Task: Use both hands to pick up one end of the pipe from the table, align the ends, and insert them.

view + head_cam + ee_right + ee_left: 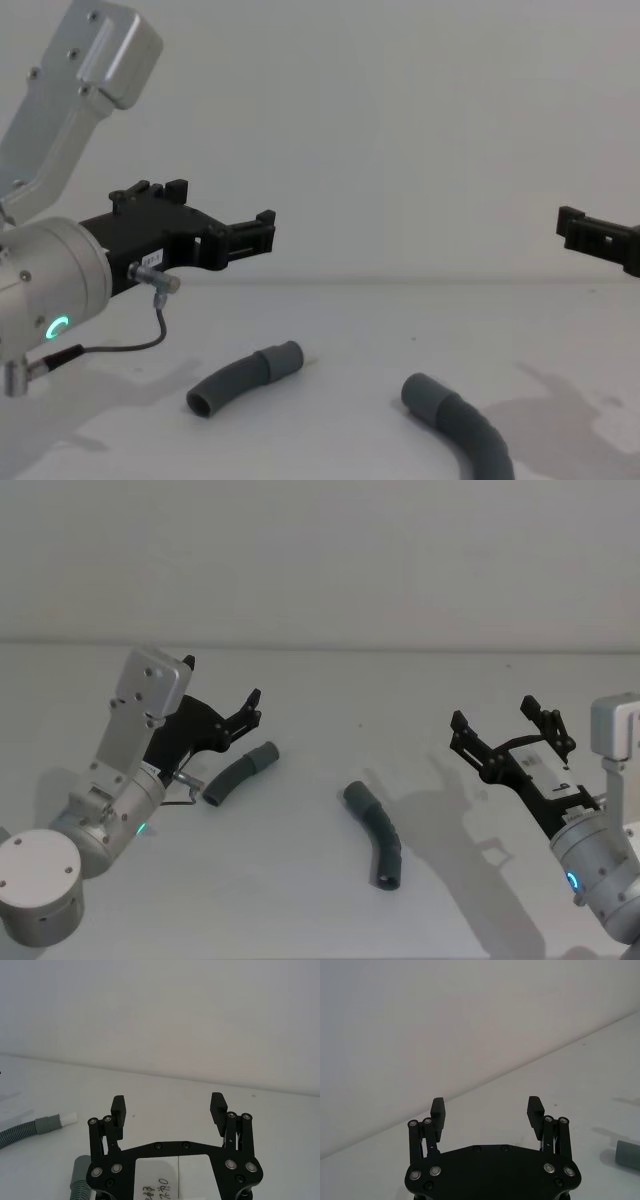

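Two pipe pieces [240, 772] [375, 832] lie apart — two grippers [486, 1105] [168, 1101] spread wide, apparently empty.

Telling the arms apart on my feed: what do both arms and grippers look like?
The left gripper and right gripper are black angular plastic linkages with silver screws. The silver-grey left wrist has a green ring light and thin dark cable; the silver-grey right wrist has a blue light, and its gripper carries a white handwritten label.

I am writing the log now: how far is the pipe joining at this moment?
Done: nothing yet. The short pipe piece and the longer pipe piece lie apart on the table, unjoined. In hand: nothing; the left gripper and right gripper hover open and empty. Remaining: grasping both, aligning, inserting.
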